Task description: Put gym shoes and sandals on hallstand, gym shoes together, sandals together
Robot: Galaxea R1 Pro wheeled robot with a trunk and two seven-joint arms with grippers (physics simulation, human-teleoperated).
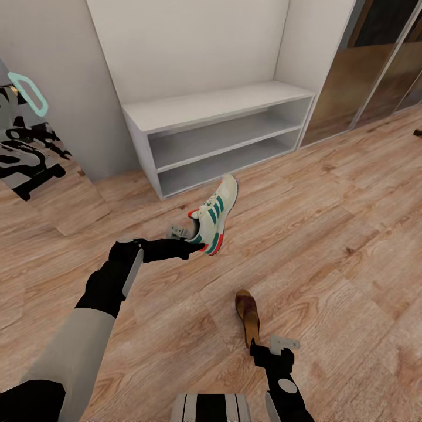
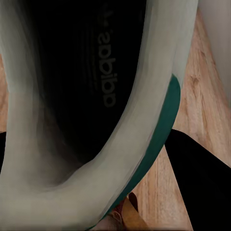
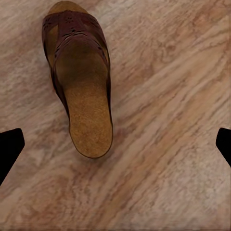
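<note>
One gym shoe (image 1: 215, 212), off-white with green stripes and red accents, is in front of the hallstand (image 1: 205, 108), toe toward it. My left gripper (image 1: 196, 241) is shut on its heel end. The left wrist view looks into the gym shoe's (image 2: 96, 96) dark inside, with a black finger (image 2: 202, 187) beside it. A brown sandal (image 1: 248, 316) lies flat on the corridor floor (image 1: 328, 234) close in front of me. My right gripper (image 1: 265, 350) hovers over its heel end. In the right wrist view the sandal (image 3: 79, 82) lies ahead of the open right gripper (image 3: 115, 147), fingertips wide apart.
The hallstand's two shelf slots (image 1: 228, 138) and its flat top hold nothing. A mirror (image 1: 29, 135) leans on the left wall. Brown sliding doors (image 1: 363, 64) stand to the right. A small dark object (image 1: 417, 133) lies at the far right edge.
</note>
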